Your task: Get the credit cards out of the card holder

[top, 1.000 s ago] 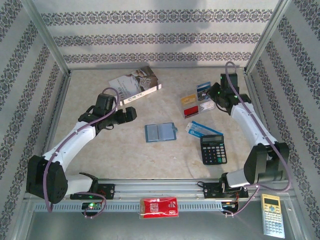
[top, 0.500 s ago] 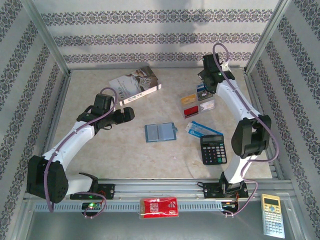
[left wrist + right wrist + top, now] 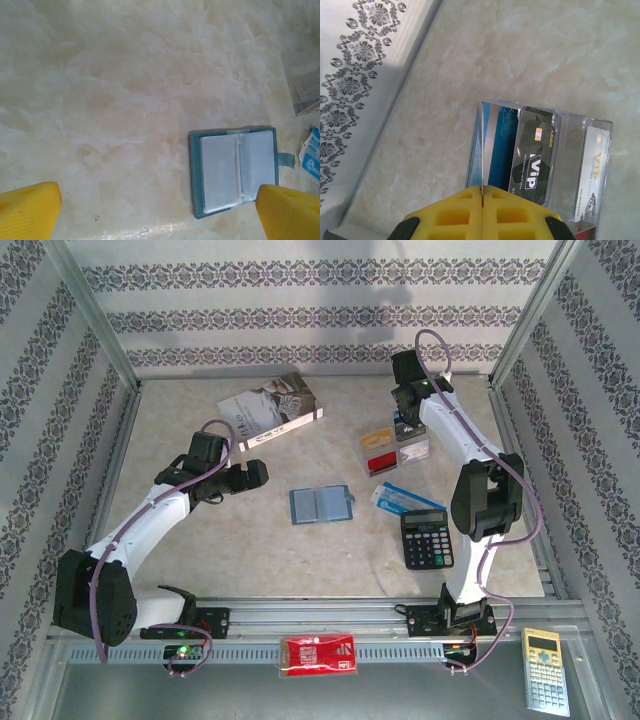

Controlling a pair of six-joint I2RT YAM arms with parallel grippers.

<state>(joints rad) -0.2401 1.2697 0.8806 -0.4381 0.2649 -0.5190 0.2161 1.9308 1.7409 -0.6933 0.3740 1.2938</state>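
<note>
The card holder [image 3: 321, 505] lay open and flat at the middle of the table [image 3: 250, 550], clear pockets up (its tab pointing right). The left gripper [image 3: 160, 214] hung just left of it, spread wide and holding nothing. The right gripper [image 3: 482, 195], fingers pressed together, hovered over a clear tray [image 3: 567, 122] of cards

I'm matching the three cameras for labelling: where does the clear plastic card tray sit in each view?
Top external: the clear card tray is right of centre, beyond the black calculator.
Left wrist: a corner of the tray at the right edge, up and right of the open card holder.
Right wrist: the tray lies lower right, cards standing in it.
Shared landmark: the beige marbled tabletop under it.
</note>
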